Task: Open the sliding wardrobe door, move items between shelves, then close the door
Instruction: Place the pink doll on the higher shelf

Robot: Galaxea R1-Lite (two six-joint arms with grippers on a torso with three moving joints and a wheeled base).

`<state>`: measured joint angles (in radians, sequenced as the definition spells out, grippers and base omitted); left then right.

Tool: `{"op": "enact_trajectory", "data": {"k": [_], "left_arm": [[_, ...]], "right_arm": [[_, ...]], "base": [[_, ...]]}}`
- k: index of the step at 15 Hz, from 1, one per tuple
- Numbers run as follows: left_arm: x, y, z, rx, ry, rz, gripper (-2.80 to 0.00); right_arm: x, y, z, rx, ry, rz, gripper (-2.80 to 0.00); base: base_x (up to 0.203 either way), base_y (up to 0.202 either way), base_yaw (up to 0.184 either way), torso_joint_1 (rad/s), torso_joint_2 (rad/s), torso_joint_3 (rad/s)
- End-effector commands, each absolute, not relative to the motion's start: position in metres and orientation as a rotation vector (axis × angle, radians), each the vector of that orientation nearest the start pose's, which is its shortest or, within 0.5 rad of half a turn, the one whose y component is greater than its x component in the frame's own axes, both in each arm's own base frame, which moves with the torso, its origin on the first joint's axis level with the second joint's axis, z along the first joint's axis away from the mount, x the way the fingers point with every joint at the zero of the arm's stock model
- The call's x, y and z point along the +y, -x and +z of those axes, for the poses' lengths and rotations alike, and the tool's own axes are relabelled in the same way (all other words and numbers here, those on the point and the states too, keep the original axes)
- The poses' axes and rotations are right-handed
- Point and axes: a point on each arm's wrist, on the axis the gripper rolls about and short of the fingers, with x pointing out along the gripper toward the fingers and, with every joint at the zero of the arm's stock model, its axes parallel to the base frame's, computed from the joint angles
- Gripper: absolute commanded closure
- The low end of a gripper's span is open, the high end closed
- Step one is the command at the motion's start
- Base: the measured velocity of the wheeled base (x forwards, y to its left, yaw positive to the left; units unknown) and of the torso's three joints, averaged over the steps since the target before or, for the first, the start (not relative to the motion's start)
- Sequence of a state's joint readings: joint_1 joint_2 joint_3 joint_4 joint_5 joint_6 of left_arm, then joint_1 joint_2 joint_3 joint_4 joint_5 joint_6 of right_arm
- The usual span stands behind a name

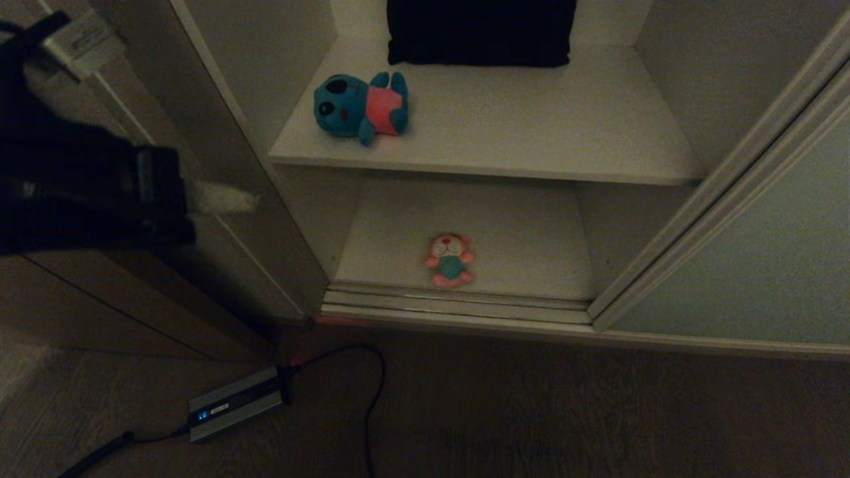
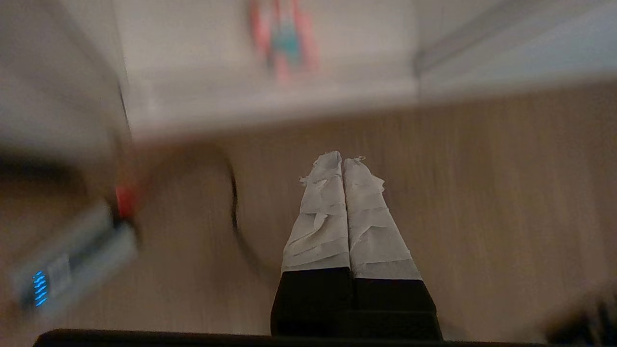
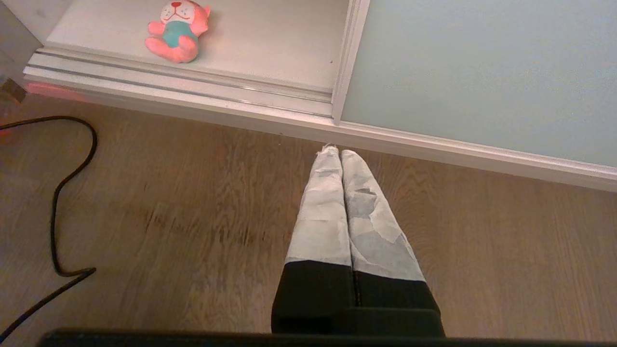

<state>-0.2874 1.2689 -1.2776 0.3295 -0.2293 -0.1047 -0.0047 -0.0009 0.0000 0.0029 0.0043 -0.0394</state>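
Observation:
The wardrobe stands open, with the pale grey-green sliding door slid over to the right. A blue plush toy in a pink shirt lies on the upper shelf. On the lower shelf, near its front edge, lies a pink plush toy in a teal shirt, also seen as a pink toy in the right wrist view. My left gripper hangs at the left, outside the wardrobe, taped fingers shut on nothing. My right gripper is shut and empty above the floor, by the door's bottom rail.
A black cushion sits at the back of the upper shelf. A brown wood-grain panel flanks the opening on the left. A power adapter with a blue light and its black cable lie on the wooden floor.

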Motion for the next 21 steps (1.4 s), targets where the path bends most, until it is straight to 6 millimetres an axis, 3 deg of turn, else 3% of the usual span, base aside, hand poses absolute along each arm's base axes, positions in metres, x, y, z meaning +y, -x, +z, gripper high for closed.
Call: {"op": "enact_trajectory", "data": {"k": [1,6,9,13,21], "left_arm": [[-0.037,-0.106,0.305,0.366,0.093,-0.509,0.00],[-0.018,-0.042,0.235,0.460,0.102,-0.506,0.00],[-0.011,-0.017,0.194,0.662,0.105,-0.515,0.00],[-0.015,-0.030,0.179,0.769,0.114,-0.504,0.00],[-0.024,-0.064,0.193,0.693,0.110,-0.512,0.00]], "right_arm": [[0.000,0.023,0.074,0.006,0.040,0.000,0.00],[0.000,0.023,0.074,0.006,0.040,0.000,0.00],[0.000,0.023,0.074,0.006,0.040,0.000,0.00],[0.000,0.023,0.074,0.006,0.040,0.000,0.00],[0.000,0.023,0.074,0.006,0.040,0.000,0.00]], "base": [[0.000,0.000,0.000,0.000,0.00,0.000],[0.000,0.000,0.000,0.000,0.00,0.000],[0.000,0.000,0.000,0.001,0.00,-0.046],[0.000,0.000,0.000,0.002,0.00,-0.172],[0.000,0.000,0.000,0.004,0.00,-0.198]]}}
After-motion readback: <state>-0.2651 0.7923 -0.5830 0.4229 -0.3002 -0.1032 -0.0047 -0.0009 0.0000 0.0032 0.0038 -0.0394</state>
